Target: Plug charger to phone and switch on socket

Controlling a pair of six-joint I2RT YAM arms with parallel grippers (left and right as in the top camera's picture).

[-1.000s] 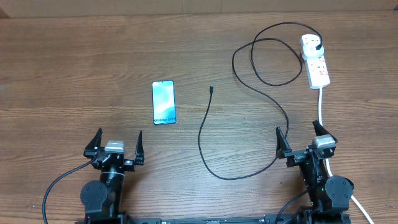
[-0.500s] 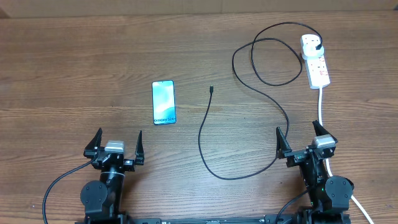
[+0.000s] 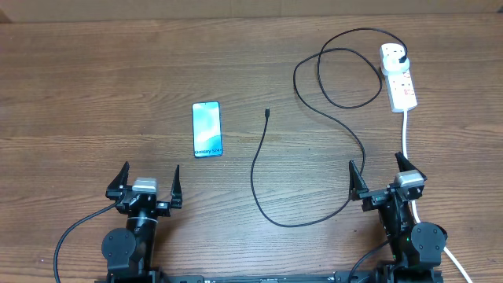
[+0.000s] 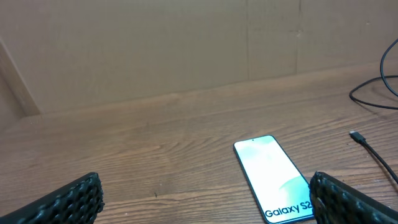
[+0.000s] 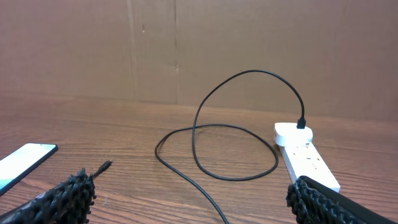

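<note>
On the brown wood-grain table (image 3: 94, 79), the slim black-edged smartphone with a lit pale blue screen (image 3: 207, 130) lies flat, at about 1 o'clock from the left gripper (image 3: 150, 169) and well apart from it. That gripper's two black ribbed fingers (image 4: 68, 202) are spread wide with nothing between them. In the left wrist view the phone sits ahead of the gap, toward the finger on the 3 o'clock side. The long thin black charger cable (image 3: 252, 173) has its small black connector tip (image 3: 267, 112) lying free on the wood at 3 o'clock from the phone's upper end, near it but not touching. From the tip the cable runs toward 6 o'clock, curves across toward the right gripper (image 3: 375, 161), then loops up to the black plug (image 3: 402, 57) seated in the far end of the white elongated power strip with red markings (image 3: 398, 76). The strip lies at about 1 o'clock from the right gripper, well apart. The strip's thicker white lead (image 3: 405, 134) trails toward 6 o'clock past that gripper. The right gripper's fingers also stand wide apart, holding nothing. The black cable passes close by its 9 o'clock finger, and contact cannot be told.
</note>
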